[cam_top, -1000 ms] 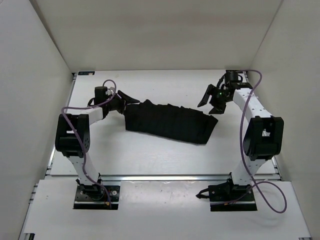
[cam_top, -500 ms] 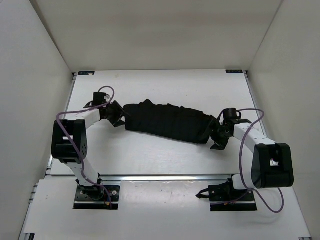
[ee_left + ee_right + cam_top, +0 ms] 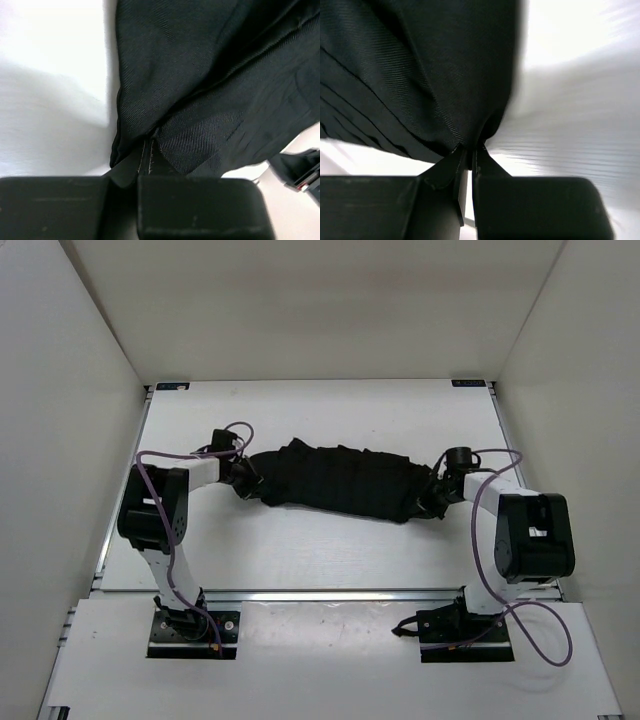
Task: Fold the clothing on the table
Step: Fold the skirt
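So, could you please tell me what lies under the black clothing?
The white table shows all around the clothing, which rests on it. The left fingers and right fingers each pinch one end. Whatever lies beneath its middle is covered.

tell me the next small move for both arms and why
Probably lift both ends a little, together: the left jaws and right jaws are each shut on one end of the clothing, which lies bunched on the table.
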Robot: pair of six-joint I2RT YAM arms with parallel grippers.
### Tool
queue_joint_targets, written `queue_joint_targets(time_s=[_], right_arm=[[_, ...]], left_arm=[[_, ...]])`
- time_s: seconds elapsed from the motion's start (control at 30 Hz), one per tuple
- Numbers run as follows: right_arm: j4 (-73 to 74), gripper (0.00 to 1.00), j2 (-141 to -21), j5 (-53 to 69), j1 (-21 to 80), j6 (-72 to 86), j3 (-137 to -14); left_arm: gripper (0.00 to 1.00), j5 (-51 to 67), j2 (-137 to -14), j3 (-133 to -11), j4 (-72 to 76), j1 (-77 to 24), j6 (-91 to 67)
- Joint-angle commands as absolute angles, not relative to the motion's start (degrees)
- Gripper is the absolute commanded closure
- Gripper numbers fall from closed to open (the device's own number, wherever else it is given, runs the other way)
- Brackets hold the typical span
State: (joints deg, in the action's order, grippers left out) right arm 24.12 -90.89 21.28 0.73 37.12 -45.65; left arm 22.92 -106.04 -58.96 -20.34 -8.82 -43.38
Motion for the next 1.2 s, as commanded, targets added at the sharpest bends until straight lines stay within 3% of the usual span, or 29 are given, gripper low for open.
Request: queue_joint_targets(time_s=[0.0,0.2,0.4,0.57,0.67,1.0,1.17], right_arm=[[29.1,1.00,-88.8,13.9,-5.7,29.7,-49.5],[39.6,1.00,-86.4,5.8,-7.6,18.9,-60.0],[40.7,1.00,-88.3,5.7,13.5,22.0,-75.9],[33.5,1.00,-94.9,4.8,33.3,24.9,-81.5],[30.9,1.00,-101.3,4.2,39.3,24.1,-83.9],[26.8,1.00,-115.5,8.8,48.8,22.1,-87.2],[26.3,1.00,-115.6,7.0,51.1,20.4,-88.9]], left_arm=[[1.00,22.9,-104.5,-55.0,-22.1,-14.7,-42.1],[1.00,22.8,-97.7,-43.7,-10.8,-20.5,-50.7],[1.00,22.5,-98.9,-45.7,-11.2,-20.8,-52.2],[1.00,24.3,-99.2,-45.8,-9.8,-20.4,-54.2],[1.00,24.9,-99.9,-45.3,-9.9,-19.2,-53.5],[0.99,25.6,-98.7,-41.6,-9.4,-17.8,-51.9],[0.97,25.9,-99.9,-42.0,-12.5,-17.1,-49.3]])
